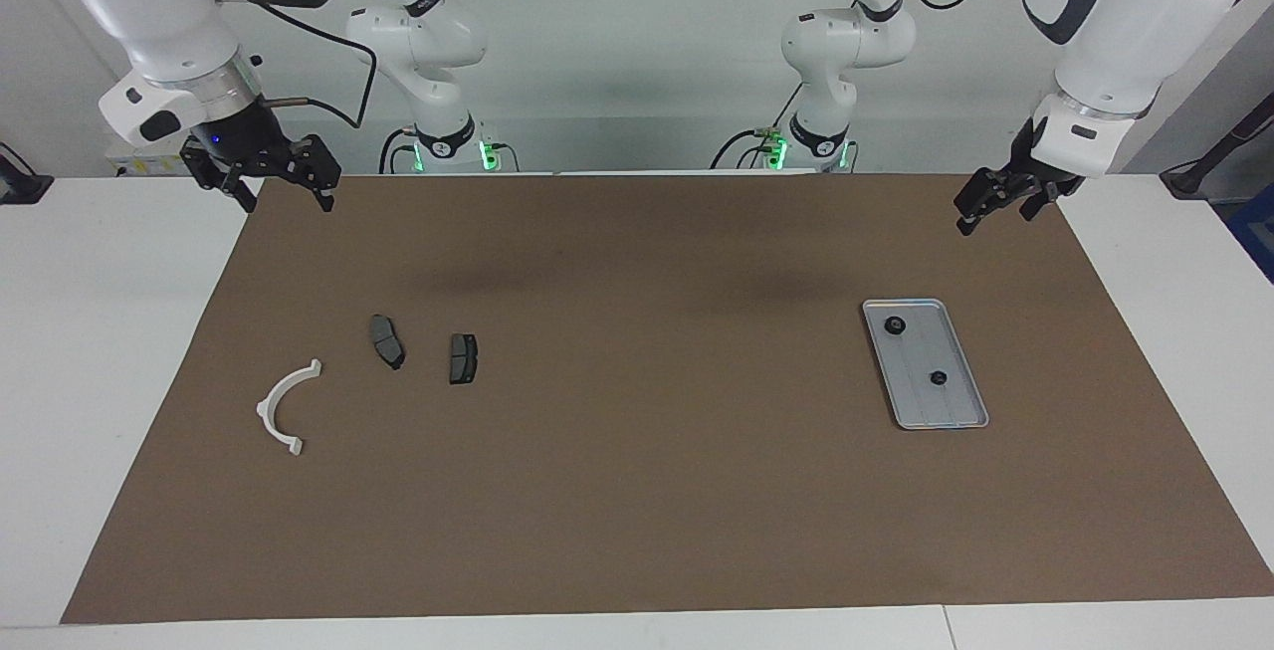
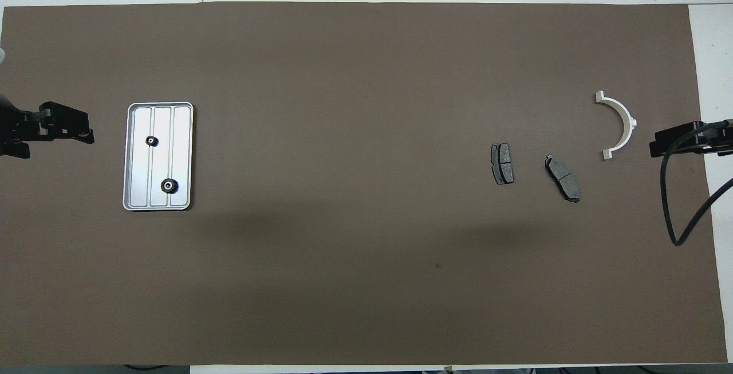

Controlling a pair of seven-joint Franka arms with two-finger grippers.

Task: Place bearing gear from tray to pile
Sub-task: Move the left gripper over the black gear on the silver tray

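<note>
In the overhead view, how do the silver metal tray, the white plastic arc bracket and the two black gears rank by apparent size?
1. Silver metal tray
2. White plastic arc bracket
3. Black gear nearer the robots
4. Black gear farther from them

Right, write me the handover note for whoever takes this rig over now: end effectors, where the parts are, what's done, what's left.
Left end effector: open, empty, raised over the mat's edge at the left arm's end, near the tray; waiting.
Right end effector: open, empty, raised over the mat's edge at the right arm's end.
Tray: on the brown mat, holding two bearing gears, one nearer the robots, one farther.
Pile: white arc bracket and two brake pads, toward the right arm's end.
Done: nothing, no gear has left the tray.
Left: pick a gear from the tray and set it by the pile.
</note>
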